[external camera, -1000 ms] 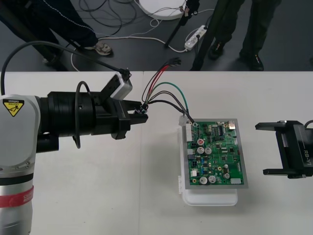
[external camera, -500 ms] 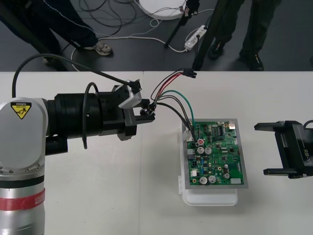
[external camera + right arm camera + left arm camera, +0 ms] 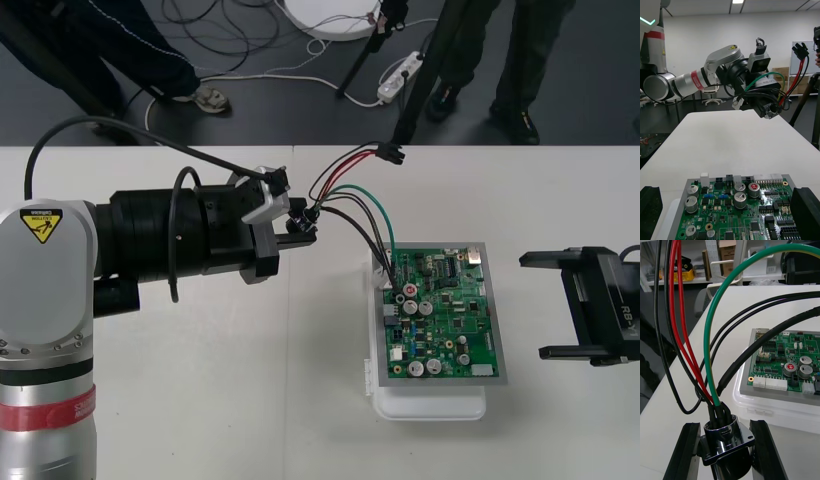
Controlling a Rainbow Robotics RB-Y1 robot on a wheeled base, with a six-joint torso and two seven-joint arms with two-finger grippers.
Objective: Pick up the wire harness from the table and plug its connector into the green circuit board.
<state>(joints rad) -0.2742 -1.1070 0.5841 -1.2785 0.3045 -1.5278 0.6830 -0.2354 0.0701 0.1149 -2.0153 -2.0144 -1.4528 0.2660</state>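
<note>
My left gripper is shut on the harness's round metal socket, held above the table just left of the green circuit board. In the left wrist view the flanged socket sits between the two fingers. Green and black wires arc from the socket toward the board's far-left corner. I cannot tell whether any end is seated there. The small black plug hangs free on the red and black wires above the table's far edge. My right gripper waits open, right of the board.
The board rests on a white base that sticks out at its near side. In the right wrist view the board lies close below, with the left gripper and its socket raised beyond it. Bare table lies on both sides.
My left gripper has carried the socket right, toward the board, then nearly stopped. The black plug swung right and a little nearer. The right arm has not moved.
</note>
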